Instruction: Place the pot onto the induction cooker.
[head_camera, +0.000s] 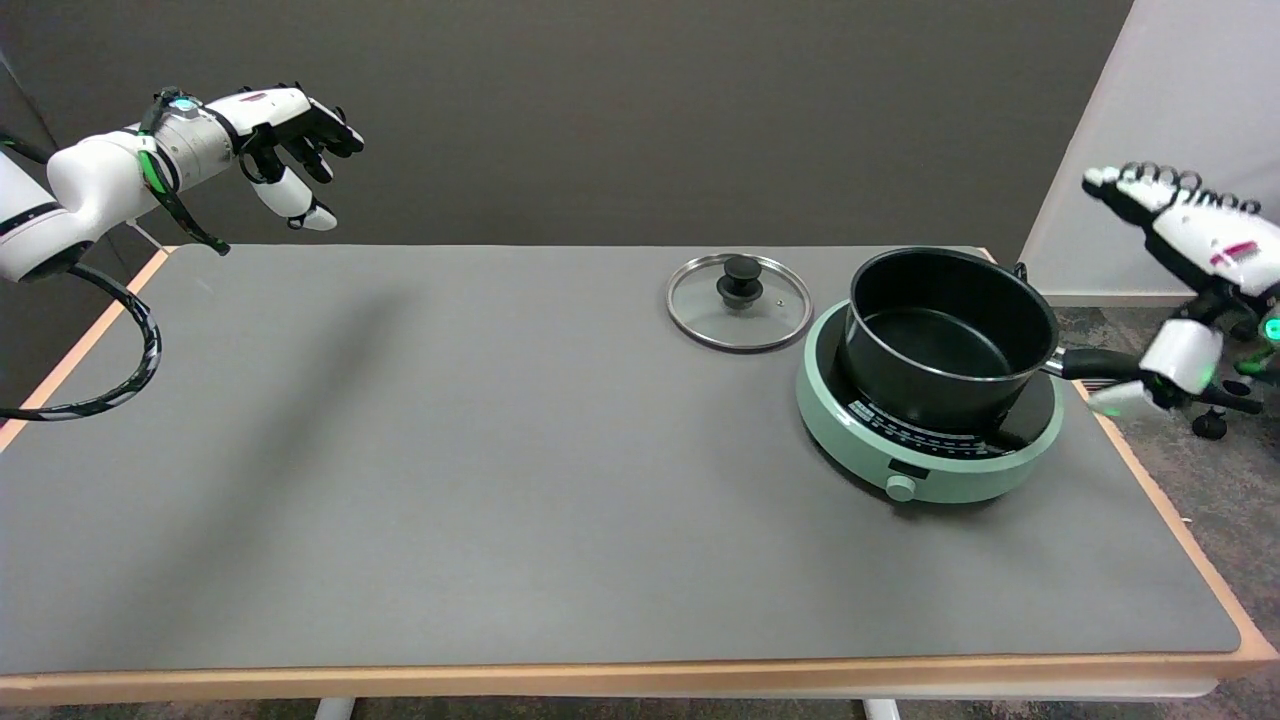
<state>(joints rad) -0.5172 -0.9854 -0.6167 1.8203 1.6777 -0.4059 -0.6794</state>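
Observation:
A black pot (945, 335) stands upright on the round green induction cooker (925, 465) at the table's right side. Its black handle (1095, 364) sticks out to the right, past the table edge. My right hand (1190, 270) is raised off the handle at the far right, fingers spread apart and holding nothing. The thumb tip hangs just beside the handle's end; whether it touches is unclear.
A glass lid (740, 301) with a black knob lies flat on the grey mat, just left of the cooker. The idle left hand (290, 135) hangs in the air at upper left. The table's right edge (1150, 490) runs close beside the cooker.

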